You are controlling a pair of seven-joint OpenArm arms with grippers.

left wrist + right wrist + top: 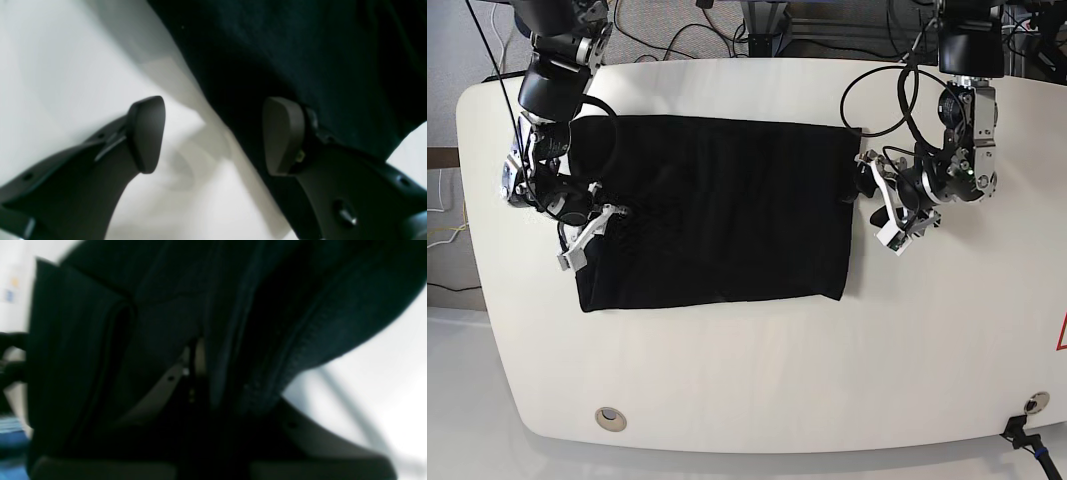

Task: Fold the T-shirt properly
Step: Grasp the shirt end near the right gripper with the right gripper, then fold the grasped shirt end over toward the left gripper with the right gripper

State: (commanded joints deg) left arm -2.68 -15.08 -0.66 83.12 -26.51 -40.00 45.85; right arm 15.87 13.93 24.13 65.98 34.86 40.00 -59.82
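Note:
The black T-shirt lies as a flat rectangle on the white table, with no print showing. My right gripper is at the shirt's left edge. In the right wrist view, dark folds and a stitched hem of the T-shirt drape over and between the fingers of the right gripper, which looks shut on the cloth. My left gripper hangs open just off the shirt's right edge. In the left wrist view, the left gripper straddles the edge of the T-shirt, one finger over cloth, one over bare table.
Cables and equipment lie behind the table's far edge. A round metal insert sits near the front left corner. White tabletop stretches in front of the shirt and to its right.

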